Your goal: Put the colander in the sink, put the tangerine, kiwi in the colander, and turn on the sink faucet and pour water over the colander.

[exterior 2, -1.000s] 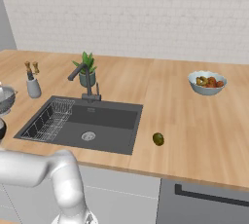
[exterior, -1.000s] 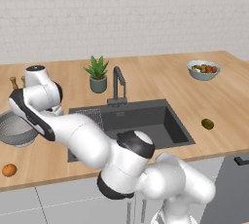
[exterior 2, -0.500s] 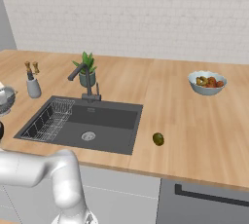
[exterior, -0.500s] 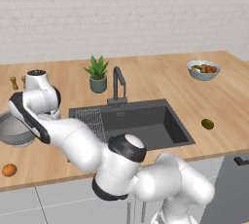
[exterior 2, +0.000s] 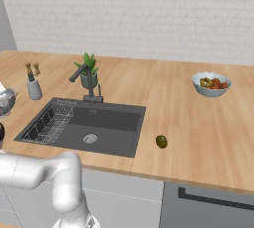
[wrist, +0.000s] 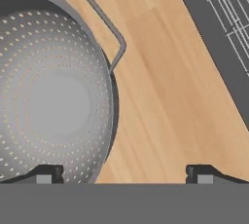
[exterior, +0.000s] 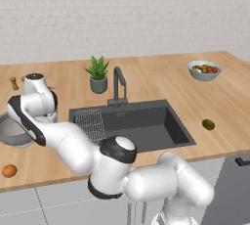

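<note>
Nearest the front edge of the bench (exterior: 161,79), toward its left end, the tangerine (exterior: 9,170) lies untouched. Just behind it the colander (wrist: 51,91) sits on the wood beside the sink (exterior 2: 106,125), empty, with the pincer (wrist: 124,173) hovering over its rim, spread wide and holding nothing; one fingertip (wrist: 46,173) hangs above the perforated bowl, the other above bare wood. Across the basin the kiwi (exterior 2: 161,141) rests near the front edge on the right side. Behind the basin, toward the back edge, the sink faucet (exterior 2: 82,79) stands with no water seen running. By my reading nothing is done yet: grasping the colander is the step in hand, and placing it, loading both fruits and rinsing remain.
</note>
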Available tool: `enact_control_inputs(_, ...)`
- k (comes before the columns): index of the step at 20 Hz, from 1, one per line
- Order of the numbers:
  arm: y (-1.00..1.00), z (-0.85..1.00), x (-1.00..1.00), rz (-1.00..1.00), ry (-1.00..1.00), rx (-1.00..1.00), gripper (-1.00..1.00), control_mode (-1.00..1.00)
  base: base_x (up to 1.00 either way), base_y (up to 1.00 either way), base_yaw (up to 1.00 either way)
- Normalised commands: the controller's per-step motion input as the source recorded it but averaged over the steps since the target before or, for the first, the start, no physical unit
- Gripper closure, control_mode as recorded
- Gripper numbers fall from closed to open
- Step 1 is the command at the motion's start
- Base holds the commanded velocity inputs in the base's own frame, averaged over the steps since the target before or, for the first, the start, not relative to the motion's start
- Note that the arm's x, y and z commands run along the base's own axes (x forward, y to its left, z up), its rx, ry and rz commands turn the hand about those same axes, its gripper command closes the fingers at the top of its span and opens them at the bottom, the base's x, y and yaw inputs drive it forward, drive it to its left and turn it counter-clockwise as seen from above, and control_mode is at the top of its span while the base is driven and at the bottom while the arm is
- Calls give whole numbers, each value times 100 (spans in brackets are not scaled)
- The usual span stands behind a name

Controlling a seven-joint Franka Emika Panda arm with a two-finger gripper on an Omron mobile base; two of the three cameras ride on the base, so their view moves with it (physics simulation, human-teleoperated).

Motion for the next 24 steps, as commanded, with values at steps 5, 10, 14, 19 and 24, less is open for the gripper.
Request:
enact_control_inputs(5,33,-22,50,-4,0,0,-100,-100,0,0,0)
enact_control_inputs(10,40,-19,49,-5,0,0,-100,-100,0,0,0)
enact_control_inputs(14,34,-18,28,-4,0,0,-100,-100,0,0,0)
enact_control_inputs(19,13,-24,1,-5,4,0,-100,-100,0,0,0)
enact_control_inputs(24,5,-29,0,-5,7,0,100,-100,0,0,0)
